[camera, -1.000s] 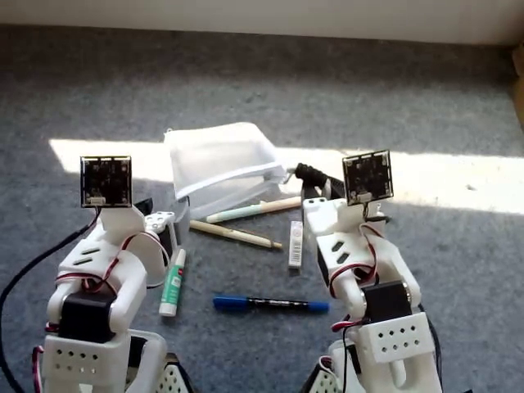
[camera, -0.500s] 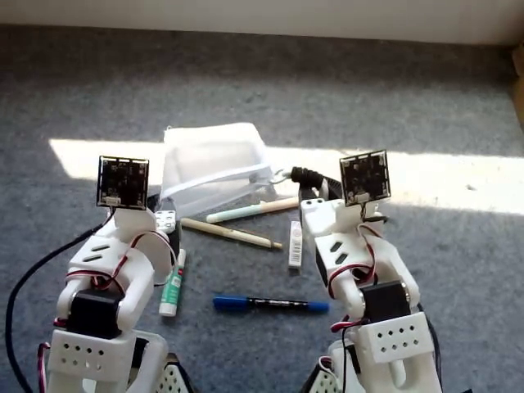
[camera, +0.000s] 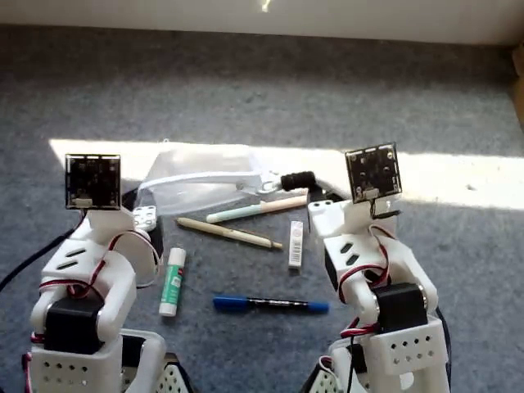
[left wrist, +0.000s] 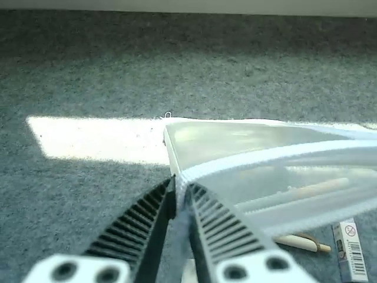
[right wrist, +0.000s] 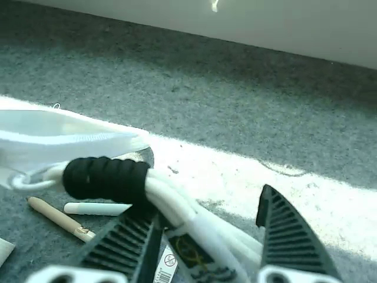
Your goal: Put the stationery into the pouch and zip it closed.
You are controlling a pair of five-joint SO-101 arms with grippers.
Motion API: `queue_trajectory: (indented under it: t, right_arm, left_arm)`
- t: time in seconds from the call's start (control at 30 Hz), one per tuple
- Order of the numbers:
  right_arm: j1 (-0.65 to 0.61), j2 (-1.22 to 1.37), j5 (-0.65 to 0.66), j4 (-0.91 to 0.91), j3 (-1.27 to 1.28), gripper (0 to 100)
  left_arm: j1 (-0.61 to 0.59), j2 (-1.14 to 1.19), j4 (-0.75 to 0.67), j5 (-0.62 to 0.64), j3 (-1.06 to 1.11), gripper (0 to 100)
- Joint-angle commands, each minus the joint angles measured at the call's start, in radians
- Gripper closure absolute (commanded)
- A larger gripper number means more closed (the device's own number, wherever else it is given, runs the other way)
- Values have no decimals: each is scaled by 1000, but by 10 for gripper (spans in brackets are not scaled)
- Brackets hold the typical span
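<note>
The clear pouch [camera: 196, 176] hangs stretched between both arms above the carpet, its mouth toward the stationery. My left gripper [left wrist: 181, 191] is shut on the corner of the pouch [left wrist: 265, 159] at its zip band. My right gripper [right wrist: 206, 236] is open around the white pull cord below the black zip pull [right wrist: 106, 177], with the cord lying deep between the jaws. On the carpet lie a pale green pen [camera: 254, 210], a tan pen [camera: 225, 232], a small white box [camera: 295, 244], a glue stick [camera: 172, 281] and a blue marker [camera: 270, 304].
Grey carpet [camera: 327, 90] stretches beyond the pouch, crossed by a bright sunlit band [camera: 458, 180]. A pale wall edge [camera: 246, 16] runs along the far side. The two arm bases stand at the near edge, with the blue marker between them.
The left arm has drawn the pouch corner to the left and nearer. The pouch went from bunched upright to stretched flat and wide. The right arm shifted slightly.
</note>
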Motion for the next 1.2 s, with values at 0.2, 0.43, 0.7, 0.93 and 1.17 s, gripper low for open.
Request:
queue_trajectory:
  t: [0.2,0.43,0.7,0.93,1.17]
  right_arm:
    - [-2,-13,21,24,-79,781]
    - [-67,-24,63,297,-191,750]
    - [-182,-24,63,450,-325,683]
    - [-186,-22,64,489,-328,681]
    - [-406,-21,63,593,-329,681]
  left_arm:
    - [-27,1,84,-8,-222,993]
    - [-27,125,84,-8,-274,993]
    - [-27,317,132,-2,-432,993]
    - [-27,515,170,0,-622,993]
    - [-22,668,173,98,-684,993]
